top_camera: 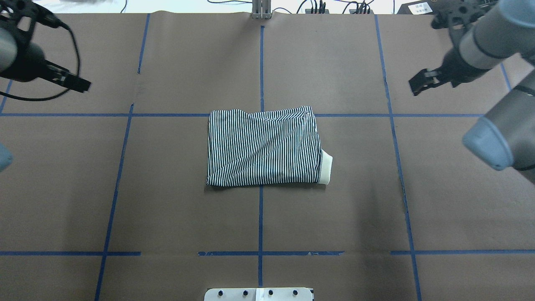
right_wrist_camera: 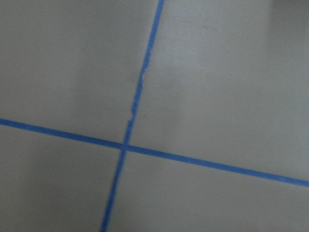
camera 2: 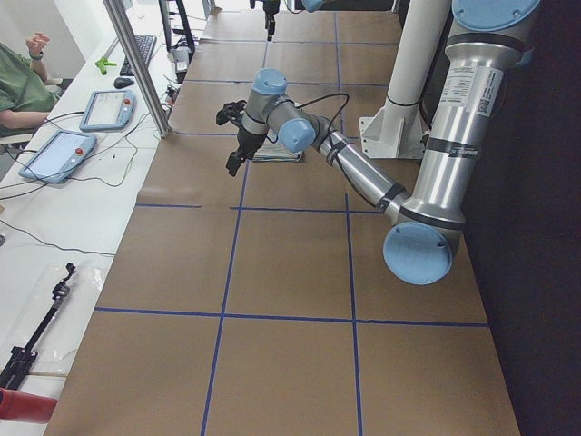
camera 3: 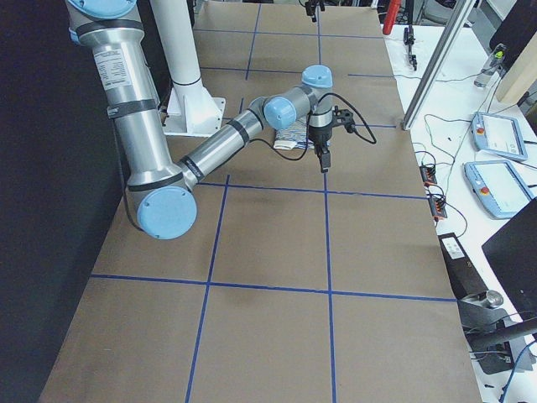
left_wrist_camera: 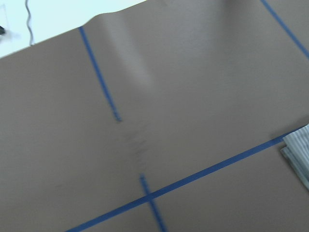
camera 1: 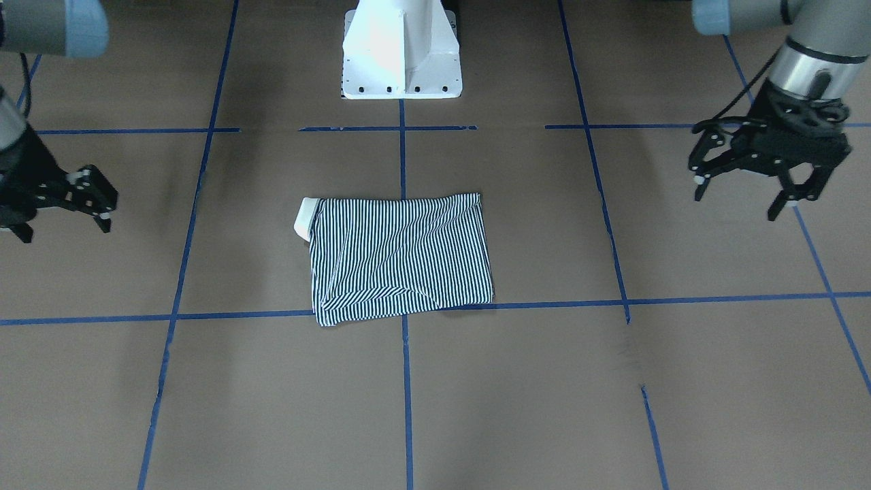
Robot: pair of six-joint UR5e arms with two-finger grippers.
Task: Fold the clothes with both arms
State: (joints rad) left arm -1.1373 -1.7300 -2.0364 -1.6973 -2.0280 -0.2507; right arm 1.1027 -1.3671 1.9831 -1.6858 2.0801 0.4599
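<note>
The big brown surface (camera 1: 544, 408), marked with blue tape lines (camera 1: 407, 395), has the navy-and-white striped polo shirt (camera 1: 401, 255) lying flat in its middle, folded into a small rectangle with its cream collar (camera 1: 304, 216) peeking out at one end. The left black clawed end effector (camera 1: 738, 201) and the right black clawed end effector (camera 1: 66, 228) hang in the air, well off to each side, fingers spread apart and holding nothing. I think they are out there because the folding looks about done, so the shirt can rest without getting bumped.

Brown table (camera 1: 680, 408), tape grid (camera 1: 407, 381), folded shirt (camera 1: 401, 258) (striped)
</note>
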